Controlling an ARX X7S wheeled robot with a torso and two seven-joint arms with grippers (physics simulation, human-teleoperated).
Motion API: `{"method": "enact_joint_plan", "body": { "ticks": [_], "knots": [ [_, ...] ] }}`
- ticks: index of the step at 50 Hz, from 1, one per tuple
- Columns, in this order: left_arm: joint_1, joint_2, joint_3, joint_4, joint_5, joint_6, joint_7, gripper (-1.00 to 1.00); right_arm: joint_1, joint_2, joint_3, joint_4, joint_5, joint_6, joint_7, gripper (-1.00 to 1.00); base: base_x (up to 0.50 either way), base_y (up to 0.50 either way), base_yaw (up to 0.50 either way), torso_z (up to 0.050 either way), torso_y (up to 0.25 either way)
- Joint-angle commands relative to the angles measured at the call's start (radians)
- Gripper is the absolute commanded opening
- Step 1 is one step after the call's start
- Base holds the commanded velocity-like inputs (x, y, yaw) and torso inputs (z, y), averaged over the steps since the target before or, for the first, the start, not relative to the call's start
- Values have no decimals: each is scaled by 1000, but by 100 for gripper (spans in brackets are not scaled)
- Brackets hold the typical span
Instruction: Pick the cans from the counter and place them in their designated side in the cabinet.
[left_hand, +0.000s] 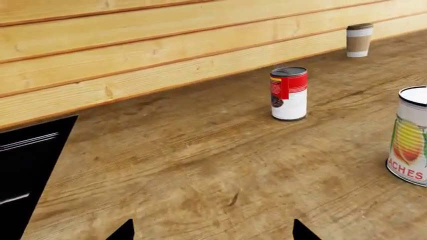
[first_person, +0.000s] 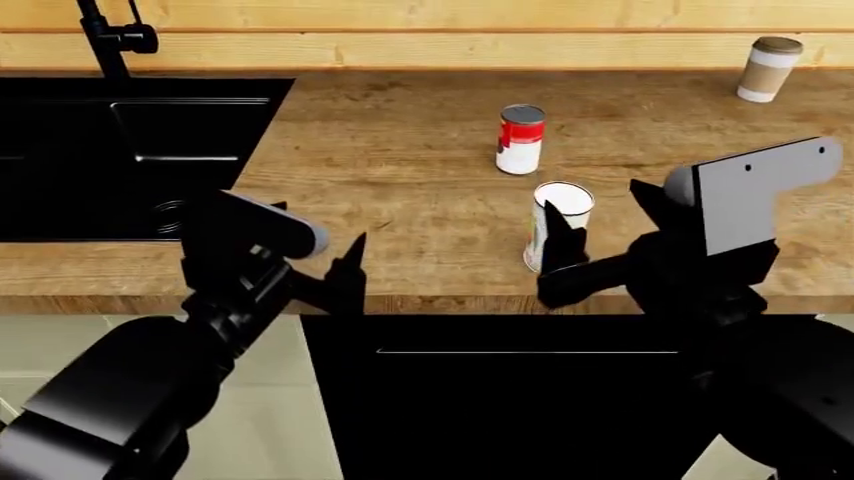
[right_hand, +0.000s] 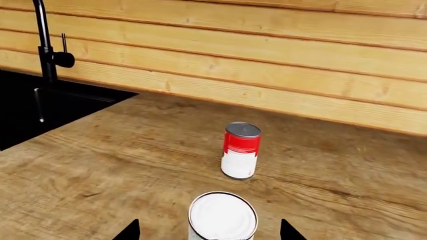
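Head view, upright red-and-white can (first_person: 521, 139), pale-topped can (first_person: 559, 224)

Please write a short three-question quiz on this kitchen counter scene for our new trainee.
1. True or false: the red-and-white labelled tin can lies on its side.
2. Which object stands nearest the right gripper? A) tan paper coffee cup with white lid B) pale green-and-white labelled tin can C) black tap
3. Fill in: the black sink is set into the brown wood-grain ____.

Key: 1. False, it stands upright. 2. B, between the open fingertips. 3. counter.
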Motion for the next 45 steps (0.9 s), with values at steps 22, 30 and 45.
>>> {"method": "enact_joint_plan", "body": {
  "ticks": [22, 30, 45],
  "knots": [
    [-29, -6, -1, 14, -18, -17, -10, 100, 56, -35, 74, 86, 165, 164, 94, 100, 0, 0, 0, 0, 0],
    [-26, -9, 4, 16, -18, -7, -10, 100, 46, -23, 59, 109, 182, 142, 104, 100, 0, 0, 0, 0, 0],
    [-28, -4, 8, 7, -19, 8, -16, 100, 27, 15, -4, 137, 138, 40, 86, 100, 0, 0, 0, 0, 0]
  ]
}}
